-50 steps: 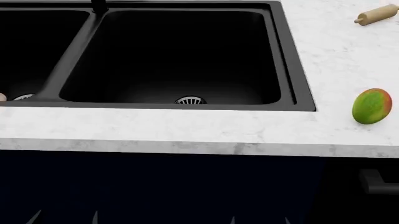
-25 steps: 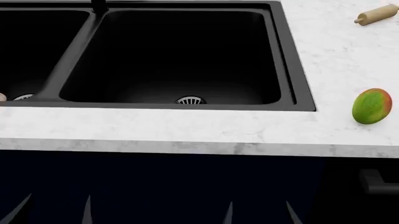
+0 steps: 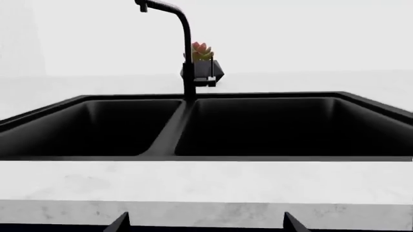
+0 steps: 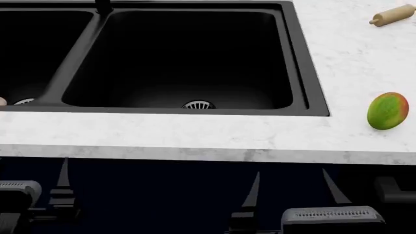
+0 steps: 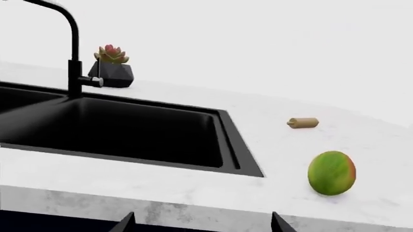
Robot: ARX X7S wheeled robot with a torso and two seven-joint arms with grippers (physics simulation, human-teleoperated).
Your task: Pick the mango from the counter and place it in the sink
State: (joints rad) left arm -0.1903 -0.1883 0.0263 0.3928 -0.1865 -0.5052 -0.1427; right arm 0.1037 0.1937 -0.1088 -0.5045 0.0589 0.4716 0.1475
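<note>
The mango (image 4: pixel 388 111) lies on the white marble counter (image 4: pixel 195 136) to the right of the sink (image 4: pixel 195 58), whose silver drain strainer (image 4: pixel 198 105) shows. In the right wrist view the mango (image 5: pixel 331 172) sits beyond the counter's front edge, off to one side of the sink (image 5: pixel 129 130). My right gripper (image 4: pixel 291 183) is open and empty, below and in front of the counter edge, left of the mango. It also shows in its own view (image 5: pixel 202 223). My left gripper (image 4: pixel 29 180) is open and empty, low before the counter; its fingertips (image 3: pixel 123 220) face the two basins.
A tan rolling pin (image 4: pixel 392 15) lies far back right on the counter. A second black basin (image 4: pixel 39 44) adjoins past the divider. A black faucet (image 3: pixel 184 48) and a potted succulent (image 3: pixel 202 67) stand behind the sinks. A dark cabinet handle (image 4: pixel 390 190) is below right.
Both grippers have risen from the bottom edge of the head view toward the counter's front edge. The mango and rolling pin have not moved.
</note>
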